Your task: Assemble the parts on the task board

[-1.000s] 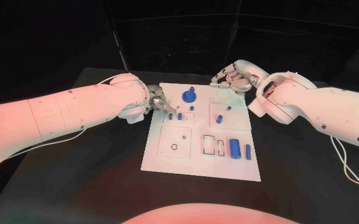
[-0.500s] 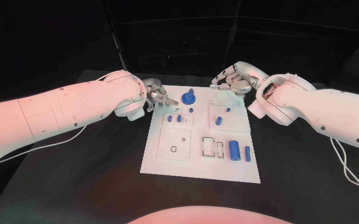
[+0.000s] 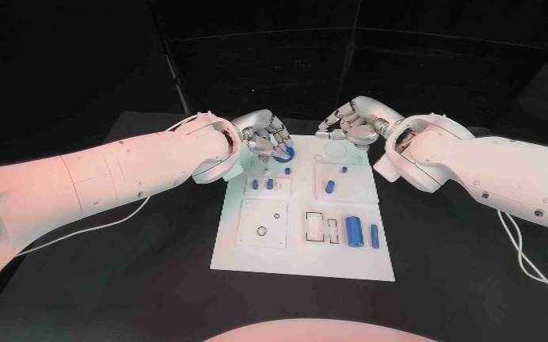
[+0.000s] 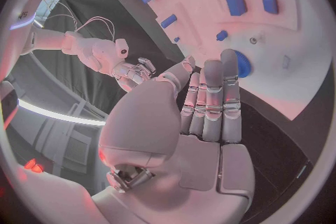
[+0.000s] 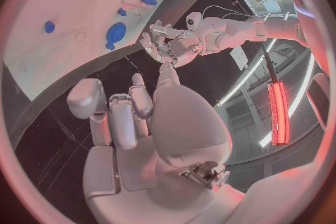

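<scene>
The white task board [image 3: 257, 251] lies in the middle of the table. A blue round part [image 3: 284, 153] sits at its far left corner. My left hand [image 3: 265, 138] hovers right over that part, fingers stretched out side by side, holding nothing. In the left wrist view its fingertips [image 4: 229, 61] reach the edge of the round part [image 4: 243, 64]; whether they touch it I cannot tell. My right hand [image 3: 356, 130] hangs above the board's far right corner with loosely bent fingers [image 5: 119, 117] and nothing in them.
Two small blue blocks [image 3: 263, 184] stand left of the board's centre, with a short peg [image 3: 287, 171] behind them. A blue piece [image 3: 329, 187] sits right of centre. A blue cylinder [image 3: 354, 230] and a slim bar [image 3: 374, 235] lie near the front right.
My left hand has moved from the board's left edge toward the far side and over the blue round part, fingers now stretched out. The right hand has hardly moved.
</scene>
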Controlling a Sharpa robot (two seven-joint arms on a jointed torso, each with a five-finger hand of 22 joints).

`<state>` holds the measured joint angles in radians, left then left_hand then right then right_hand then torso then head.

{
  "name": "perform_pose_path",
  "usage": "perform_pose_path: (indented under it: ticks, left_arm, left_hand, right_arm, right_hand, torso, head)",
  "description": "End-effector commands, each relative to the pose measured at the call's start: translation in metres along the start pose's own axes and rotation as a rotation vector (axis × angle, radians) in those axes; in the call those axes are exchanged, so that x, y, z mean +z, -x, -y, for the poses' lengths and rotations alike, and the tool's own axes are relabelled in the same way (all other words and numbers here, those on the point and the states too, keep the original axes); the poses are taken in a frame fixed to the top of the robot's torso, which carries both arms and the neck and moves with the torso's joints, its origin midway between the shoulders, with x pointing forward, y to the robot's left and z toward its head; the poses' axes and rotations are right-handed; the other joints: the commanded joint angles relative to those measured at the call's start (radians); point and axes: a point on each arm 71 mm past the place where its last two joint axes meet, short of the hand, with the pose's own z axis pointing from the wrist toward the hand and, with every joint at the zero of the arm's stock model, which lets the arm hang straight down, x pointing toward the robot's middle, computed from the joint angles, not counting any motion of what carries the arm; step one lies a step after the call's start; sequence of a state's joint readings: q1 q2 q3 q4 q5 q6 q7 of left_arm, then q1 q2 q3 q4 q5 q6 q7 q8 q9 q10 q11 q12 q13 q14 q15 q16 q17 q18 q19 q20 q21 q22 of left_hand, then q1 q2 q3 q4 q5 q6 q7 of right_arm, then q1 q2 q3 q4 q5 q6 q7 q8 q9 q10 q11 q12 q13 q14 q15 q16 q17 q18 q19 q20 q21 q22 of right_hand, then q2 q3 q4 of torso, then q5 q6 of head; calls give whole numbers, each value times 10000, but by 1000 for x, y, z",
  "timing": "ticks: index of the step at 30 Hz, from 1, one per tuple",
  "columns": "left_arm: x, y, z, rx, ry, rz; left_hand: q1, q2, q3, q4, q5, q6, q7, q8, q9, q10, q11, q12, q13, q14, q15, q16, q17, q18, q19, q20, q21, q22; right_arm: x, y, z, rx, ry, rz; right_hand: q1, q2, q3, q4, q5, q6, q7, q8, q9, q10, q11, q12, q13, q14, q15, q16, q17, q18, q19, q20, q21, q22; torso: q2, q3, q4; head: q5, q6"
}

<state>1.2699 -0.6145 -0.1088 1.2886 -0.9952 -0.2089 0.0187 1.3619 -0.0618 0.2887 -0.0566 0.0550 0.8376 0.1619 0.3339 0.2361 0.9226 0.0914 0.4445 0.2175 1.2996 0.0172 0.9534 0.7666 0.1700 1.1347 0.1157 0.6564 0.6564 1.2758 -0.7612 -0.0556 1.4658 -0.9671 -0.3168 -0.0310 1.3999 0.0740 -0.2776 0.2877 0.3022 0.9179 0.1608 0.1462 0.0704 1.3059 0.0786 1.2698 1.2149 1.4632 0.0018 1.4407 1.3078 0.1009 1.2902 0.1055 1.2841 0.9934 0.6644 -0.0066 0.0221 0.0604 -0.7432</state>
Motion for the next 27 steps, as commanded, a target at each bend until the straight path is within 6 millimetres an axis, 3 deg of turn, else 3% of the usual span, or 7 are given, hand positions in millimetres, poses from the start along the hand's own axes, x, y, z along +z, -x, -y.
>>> perform_pose_path:
  ticks: [1, 5, 9, 13, 27]
  left_arm:
    - [3, -1, 9, 1812, -1458, 236]
    - [9, -12, 9, 2973, -1404, -280]
    - [14, -19, 6, 3692, -1147, -717]
    - [19, -24, 4, 4273, -837, -1068]
    - [32, -30, 5, 4695, -618, -1204]
  left_hand:
    - [-59, -188, -3, 19, -24, 132, -1, -251, -226, 0, 90, -327, -311, 503, 10, 882, 857, 147, 298, 14, 137, 16]
    - [-131, -271, -180, 4, -8, 325, -20, -585, -526, 34, 100, -689, -703, 1267, -27, 2440, 2490, 131, 825, 0, 432, 163]
    - [-129, -265, -313, -13, -5, 430, -40, -823, -725, 83, 84, -885, -940, 1638, -51, 3265, 3376, -64, 1506, -33, 1584, 1253]
    - [-131, -245, -410, -11, -1, 559, -78, -938, -831, 151, 54, -975, -1071, 1689, -87, 3335, 3293, -163, 1823, -63, 2176, 1827]
    - [-49, -83, -349, -12, 10, 1008, -146, -1065, -988, 568, -6, -1107, -1298, 1813, -147, 3471, 3225, -280, 2178, -127, 2855, 2509]
  right_arm:
    - [1, 1, -3, -7, 143, 85]
    - [1, 0, -3, -3, 165, 65]
    - [2, -1, -4, -1, 177, 54]
    - [2, -1, -4, 0, 187, 48]
    - [3, -1, -6, 11, 238, 156]
  right_hand:
    - [-75, 46, -44, -4, 34, -9, -19, 15, -6, -42, -54, -34, 3, 610, -63, -58, 517, 104, -55, -34, -37, 3]
    - [-75, 46, -44, -4, 34, -9, -19, 15, -6, -42, -54, -34, 3, 610, -63, -58, 517, 104, -55, -34, -37, 3]
    - [-75, 46, -44, -4, 34, -9, -19, 15, -6, -42, -54, -34, 3, 610, -63, -58, 517, 104, -55, -34, -37, 3]
    - [-75, 46, -44, -4, 34, -9, -19, 15, -6, -42, -54, -34, 3, 610, -63, -58, 517, 104, -55, -34, -37, 3]
    - [-65, 60, -41, -12, 57, -6, -19, 18, -5, -38, -56, -29, 9, 612, -63, -56, 522, 102, -49, -34, -32, 15]
  torso:
    - [0, 7, 11]
    - [-2, 0, 1]
    - [1, 2, -4]
    - [-4, -3, 6]
    - [-2, 5, -6]
  head:
    - [-20, 4]
    - [-19, 7]
    - [-18, 4]
    - [-31, -8]
    - [-48, -8]
